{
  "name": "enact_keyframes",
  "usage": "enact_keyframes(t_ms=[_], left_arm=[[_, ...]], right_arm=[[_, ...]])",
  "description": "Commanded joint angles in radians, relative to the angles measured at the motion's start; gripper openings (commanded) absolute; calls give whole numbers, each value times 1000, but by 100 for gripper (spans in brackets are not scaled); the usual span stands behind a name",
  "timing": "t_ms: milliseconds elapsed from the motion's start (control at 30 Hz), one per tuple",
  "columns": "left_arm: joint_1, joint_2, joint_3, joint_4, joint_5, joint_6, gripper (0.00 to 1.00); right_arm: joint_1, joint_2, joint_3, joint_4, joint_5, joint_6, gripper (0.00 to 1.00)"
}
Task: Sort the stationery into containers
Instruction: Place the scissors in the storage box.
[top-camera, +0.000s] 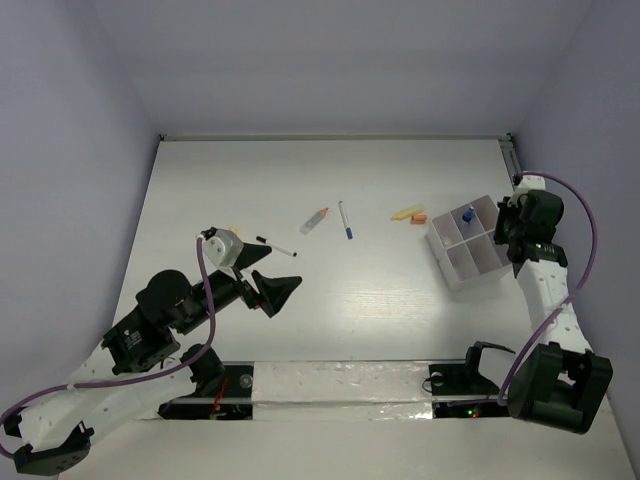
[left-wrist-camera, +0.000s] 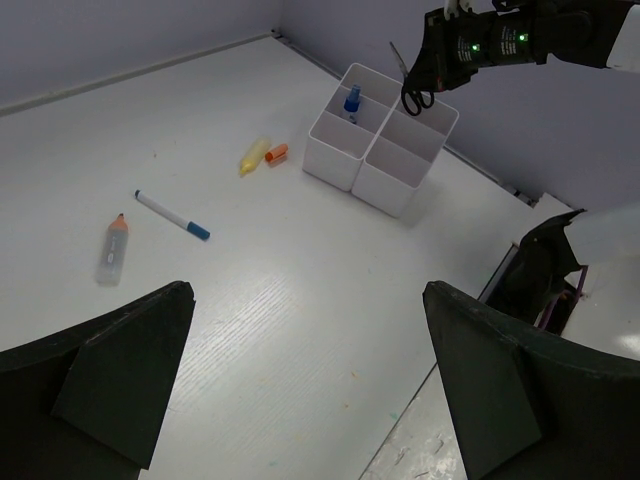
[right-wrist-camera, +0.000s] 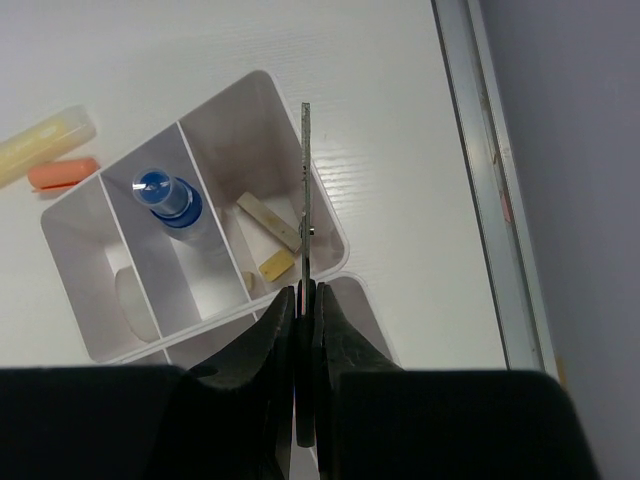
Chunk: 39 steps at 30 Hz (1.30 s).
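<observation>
My right gripper (right-wrist-camera: 305, 300) is shut on the black-handled scissors (right-wrist-camera: 306, 180), blades pointing up over the white containers (right-wrist-camera: 150, 133). From the left wrist view the scissors (left-wrist-camera: 412, 88) hang just above the containers (left-wrist-camera: 380, 165). One compartment holds a blue-capped item (right-wrist-camera: 165, 195), another holds yellow pieces (right-wrist-camera: 270, 225). A blue-and-white pen (top-camera: 344, 219), an orange-capped tube (top-camera: 315, 220), a white pen with black tip (top-camera: 277, 247) and yellow and orange pieces (top-camera: 408, 213) lie on the table. My left gripper (top-camera: 285, 266) is open and empty, above the table slightly left of its middle.
A metal rail (right-wrist-camera: 490, 180) runs along the table's right edge, close behind the containers. Grey walls enclose the table on three sides. A taped strip (top-camera: 340, 385) lines the near edge between the arm bases.
</observation>
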Motion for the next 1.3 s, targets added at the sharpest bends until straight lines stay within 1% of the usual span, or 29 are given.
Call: enact_keyframes(t_ms=[0, 233, 300, 400, 433, 467, 500, 533, 567, 633, 700, 733, 833, 900, 933, 967, 1000, 1033, 1067, 1133, 1167, 1233, 1267], left_arm=[[4, 2, 0, 34, 1, 3, 99], [4, -1, 2, 37, 6, 3, 99], [4, 1, 2, 37, 6, 3, 99], [4, 1, 0, 37, 7, 3, 99], [4, 1, 0, 37, 6, 3, 99], [4, 2, 0, 37, 6, 3, 99], [4, 2, 0, 37, 6, 3, 99], [4, 4, 0, 37, 4, 2, 99], [4, 5, -1, 37, 3, 3, 99], [4, 8, 0, 37, 3, 3, 99], [4, 10, 0, 37, 4, 2, 99], [4, 11, -1, 37, 4, 3, 99], [4, 21, -1, 36, 0, 2, 99], [13, 27, -1, 37, 0, 2, 99], [13, 36, -3, 37, -3, 0, 99], [24, 40, -3, 37, -6, -1, 99], [24, 45, -4, 37, -9, 0, 99], [35, 56, -4, 37, -16, -3, 99], [35, 62, -6, 37, -20, -3, 99], [67, 79, -7, 39, -37, -9, 99], [77, 80, -9, 40, -43, -11, 99], [116, 99, -12, 44, -59, -14, 99], [130, 105, -12, 45, -66, -18, 99]], right_arm=[[-13, -8, -10, 63, 3, -18, 0], [-13, -32, -39, 61, 32, -32, 0], [-13, -45, -50, 63, 75, -32, 0], [-13, -60, -49, 61, 85, -32, 10], [-13, -68, -47, 60, 92, -30, 24], [-13, -69, -45, 58, 98, -30, 31], [-13, -72, -42, 57, 99, -32, 34], [-13, -77, -35, 54, 95, -32, 42], [-13, -77, -30, 51, 90, -32, 48], [-13, -83, -19, 49, 82, -27, 56], [-13, -97, -13, 49, 81, -29, 58], [-13, -101, -7, 49, 78, -21, 60], [-13, -141, 37, 48, 41, 13, 63], [-13, -173, 89, 31, -75, 72, 63], [-13, -183, 105, 28, -115, 102, 61], [2, -190, 131, 29, -197, 126, 60], [19, -197, 137, 31, -224, 148, 58], [69, -209, 142, 37, -247, 221, 55], [106, -210, 140, 49, -260, 241, 55], [196, -195, 131, 61, -231, 312, 52], [297, -178, 131, 64, -215, 327, 51], [408, -135, 129, 75, -168, 367, 50], [465, -84, 129, 93, -145, 375, 50]])
